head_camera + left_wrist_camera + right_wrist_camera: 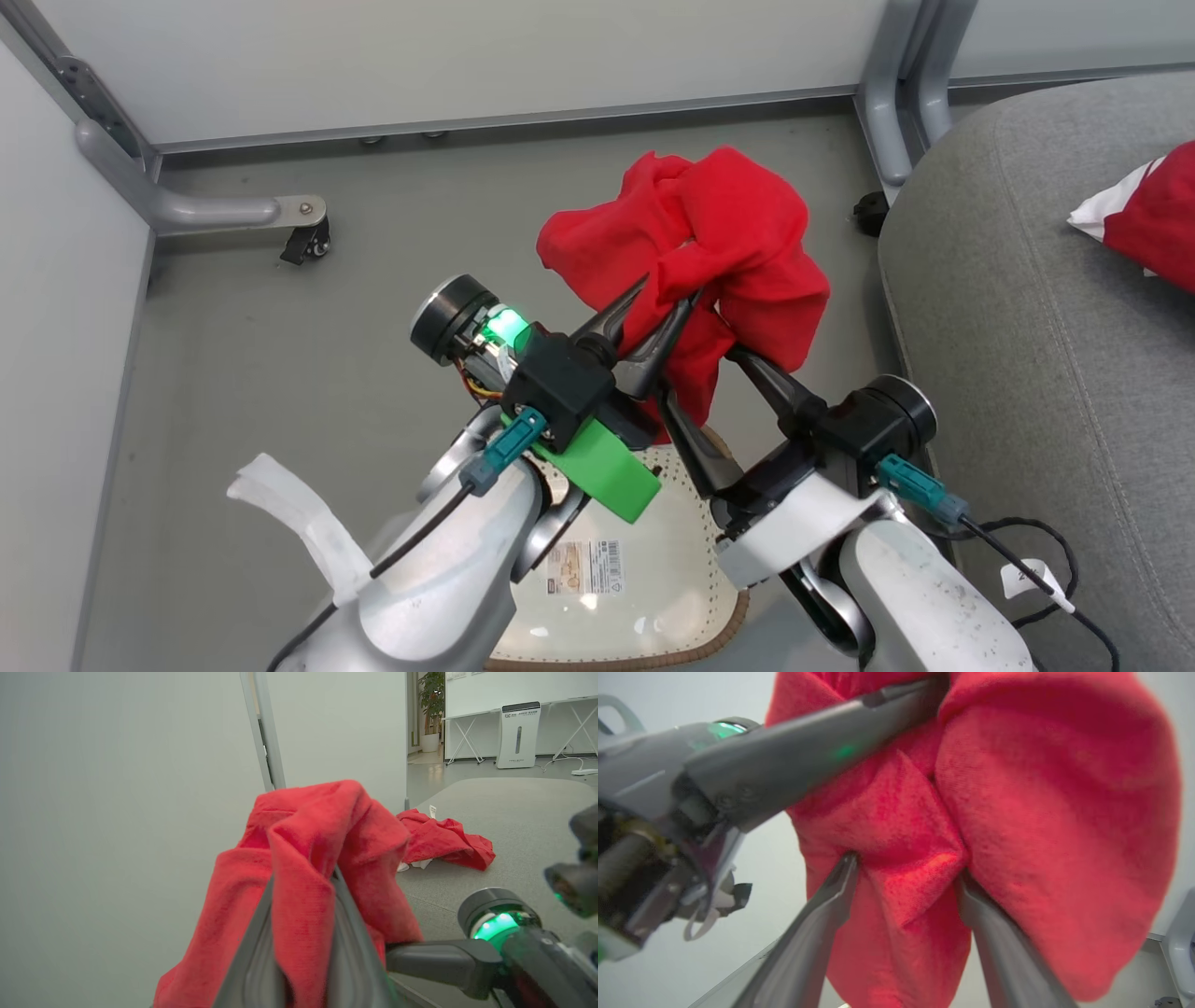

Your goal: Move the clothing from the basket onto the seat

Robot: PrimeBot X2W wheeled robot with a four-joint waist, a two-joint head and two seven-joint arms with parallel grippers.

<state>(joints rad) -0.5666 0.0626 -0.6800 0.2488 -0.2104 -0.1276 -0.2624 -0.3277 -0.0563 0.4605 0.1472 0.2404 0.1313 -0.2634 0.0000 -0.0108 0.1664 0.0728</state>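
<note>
L gripper (668, 294): jaws closed tight on a fold of the red garment (738, 233). Cloth is bunched and draped over both fingers, held clear of the basket (677, 560). L wrist view agrees: L gripper (303, 877) pinches a thick fold, and the rest of the red garment (322, 821) hangs down either side of the fingers.

R gripper (695, 373): jaws spread wide, tips pushed into the underside of the same garment just below the L gripper. R wrist view: R gripper (903, 879) fingers well apart, a ridge of red garment (1041, 812) bulging betw. them, not squeezed. Read as open, no grip. One L gripper finger crosses the top left of that view, tip buried in cloth.

Red garment posn, head view: in the air over the grey floor (280, 373), up-frame of the basket, left of the seat (1027, 355), apart from it.

Basket: on the floor under both forearms, partly hidden. Cream perforated bottom w/ label sticker (583, 565) shows, brown rim at near edge.

Second red garment (1153, 219): lies on the seat at the right edge of the head view, white trim showing. L wrist view: second red garment (444, 844) crumpled on the seat (514, 821), small white tag at its far side.

Bkgd: pale wall panels, metal frame leg w/ caster (303, 238). Black cable (1004, 557) over the seat's near edge by the R forearm.
</note>
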